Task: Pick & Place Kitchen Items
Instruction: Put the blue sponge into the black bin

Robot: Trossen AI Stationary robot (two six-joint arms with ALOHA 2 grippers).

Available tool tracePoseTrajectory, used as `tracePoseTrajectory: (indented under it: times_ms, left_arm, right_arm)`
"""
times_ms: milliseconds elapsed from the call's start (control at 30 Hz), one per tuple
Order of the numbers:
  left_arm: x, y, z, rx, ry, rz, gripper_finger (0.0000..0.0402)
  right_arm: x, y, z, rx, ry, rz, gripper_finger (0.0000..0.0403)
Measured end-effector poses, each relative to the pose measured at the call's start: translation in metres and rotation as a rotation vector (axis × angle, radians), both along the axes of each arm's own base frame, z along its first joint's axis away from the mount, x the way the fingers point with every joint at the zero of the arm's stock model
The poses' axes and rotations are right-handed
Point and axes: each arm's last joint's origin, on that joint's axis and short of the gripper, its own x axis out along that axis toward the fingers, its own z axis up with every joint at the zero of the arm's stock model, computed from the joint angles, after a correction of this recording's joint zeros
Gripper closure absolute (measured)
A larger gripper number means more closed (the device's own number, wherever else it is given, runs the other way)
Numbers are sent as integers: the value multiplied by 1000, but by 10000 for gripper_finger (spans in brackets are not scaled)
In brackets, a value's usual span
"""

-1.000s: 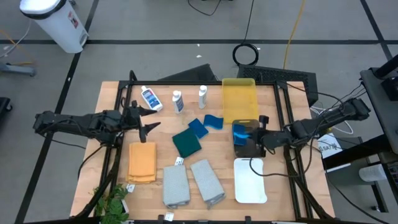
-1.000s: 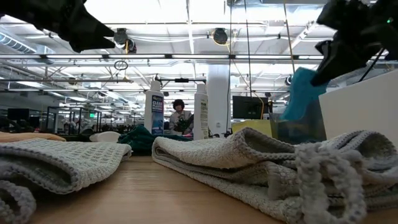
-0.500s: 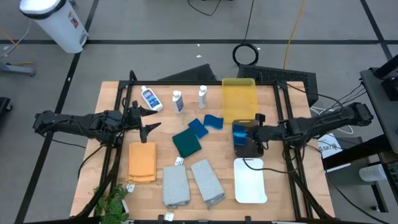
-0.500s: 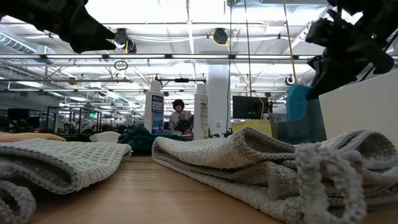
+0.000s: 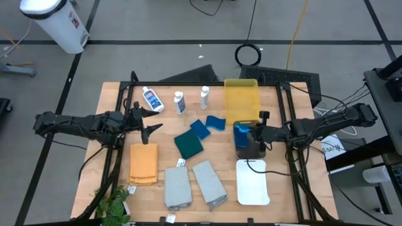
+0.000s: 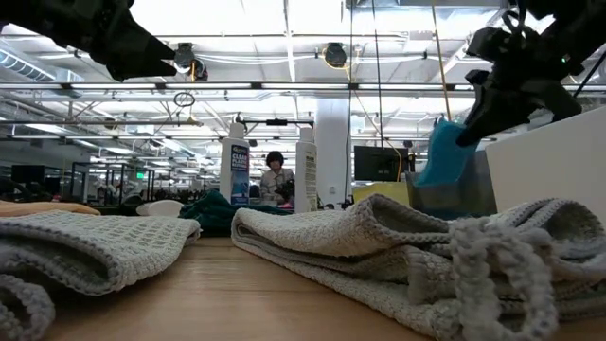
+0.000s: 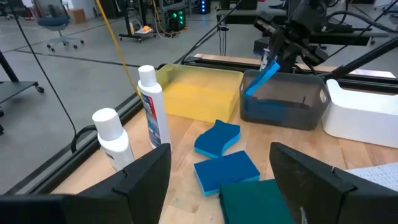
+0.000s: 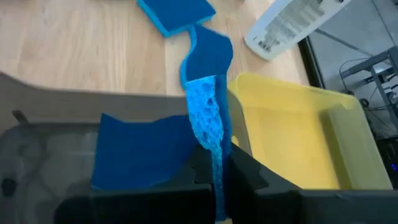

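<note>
My right gripper (image 5: 255,134) is shut on a blue sponge (image 8: 206,111) and holds it over the dark grey tray (image 7: 311,102). A second blue sponge (image 8: 142,149) lies flat inside that tray. Two more blue sponges (image 5: 200,128) (image 5: 215,122) lie on the wood beside the dark green cloth (image 5: 188,144). Three white bottles (image 5: 151,99) (image 5: 179,102) (image 5: 204,97) are at the far side. The orange towel (image 5: 144,163) and two grey towels (image 5: 177,187) (image 5: 209,183) lie near the front. My left gripper (image 5: 151,119) hovers open over the table's left part, holding nothing. My right gripper pinches one end of the sponge (image 8: 214,155) between its two fingers, which press on its broad faces. The fingers slant down from the table's right side. The sponge (image 7: 266,71) hangs tilted below them, its lower end by the grey tray's rim; whether it touches the tray does not show.
The yellow tray (image 5: 242,100) sits just beyond the grey tray, and the white tray (image 5: 253,182) is in front of it. Black frame rails (image 5: 119,94) run along the table's left and right edges. Bare wood shows in the table's middle.
My right gripper has swung a little toward the table's far edge over the grey tray and rolled its wrist. The sponge, still pinched, has gone from hanging nearly upright to slanting.
</note>
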Motion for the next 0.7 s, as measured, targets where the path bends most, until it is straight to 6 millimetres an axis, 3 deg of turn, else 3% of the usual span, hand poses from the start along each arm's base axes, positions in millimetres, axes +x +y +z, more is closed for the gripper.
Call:
tracePoseTrajectory:
  times_ms: [700]
  left_arm:
    - [0,0,0,-1,0,0,123]
  right_arm:
    - [1,0,-20,-8,-23,84,402]
